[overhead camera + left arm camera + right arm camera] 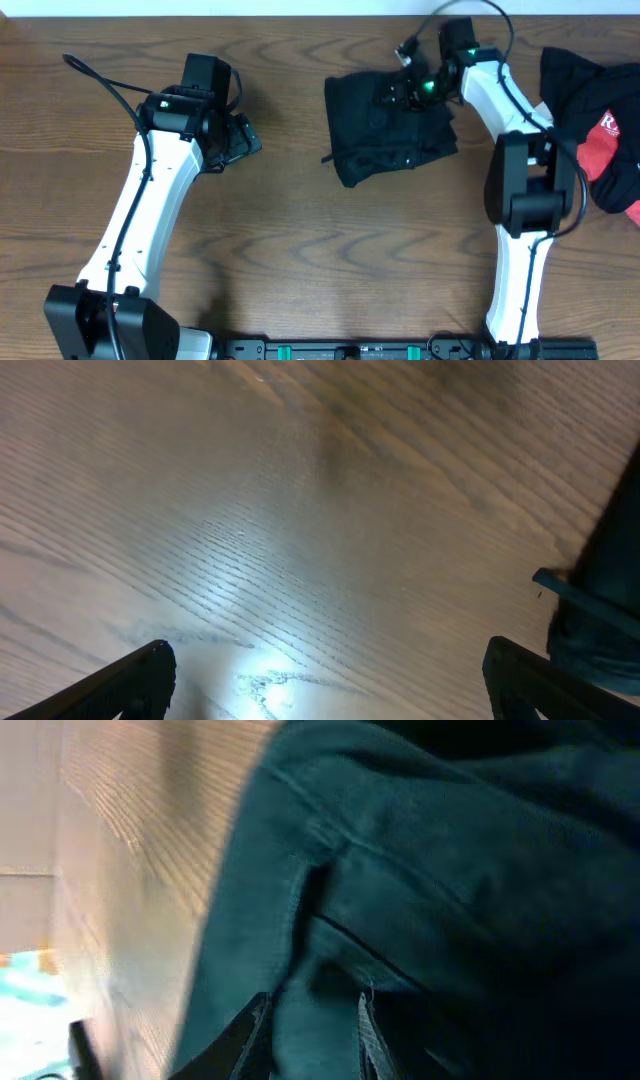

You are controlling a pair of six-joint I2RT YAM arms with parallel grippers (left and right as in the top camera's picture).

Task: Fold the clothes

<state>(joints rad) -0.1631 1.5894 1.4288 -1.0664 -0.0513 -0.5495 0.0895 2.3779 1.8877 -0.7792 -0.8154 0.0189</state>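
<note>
The clothes (390,125) are a black garment lying in a folded bundle at the back middle of the table, with a thin cord trailing off its left edge. My right gripper (405,90) is down on the bundle's upper part. The right wrist view shows the clothes (430,870) beneath the narrow-set fingers of the right gripper (315,1035). My left gripper (240,140) hangs wide open over bare wood to the left of the bundle. The left wrist view shows the left gripper (325,680) empty, and an edge of the clothes (605,610) at the far right.
A black-and-red garment with white lettering (600,120) lies at the right edge, beside the right arm's elbow. A black cable (100,80) loops over the table behind the left arm. The table's back edge runs just past the bundle.
</note>
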